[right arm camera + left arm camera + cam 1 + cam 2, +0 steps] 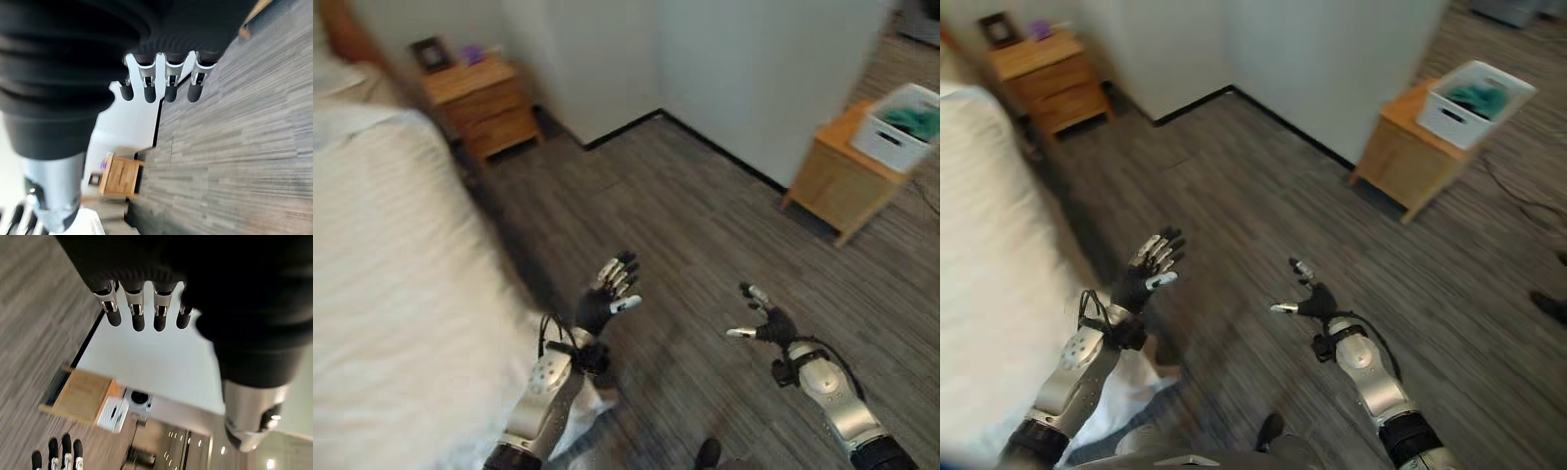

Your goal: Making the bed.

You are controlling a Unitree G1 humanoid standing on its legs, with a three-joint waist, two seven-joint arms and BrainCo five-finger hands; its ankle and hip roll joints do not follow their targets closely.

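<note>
The bed (382,274) with a white striped cover fills the left side of the left eye view, and its edge hangs down toward the floor. My left hand (607,299) is raised over the floor just right of the bed's edge, fingers straight and spread, holding nothing. My right hand (766,321) hovers further right over the wood floor, also open and empty. In the left wrist view the left hand's fingers (138,316) point straight out, and in the right wrist view the right hand's fingers (169,85) do the same.
A wooden nightstand (480,103) with a small frame on it stands at the bed's far end by the white wall (734,69). A low wooden table (847,171) at the right carries a white bin (906,127) with green cloth.
</note>
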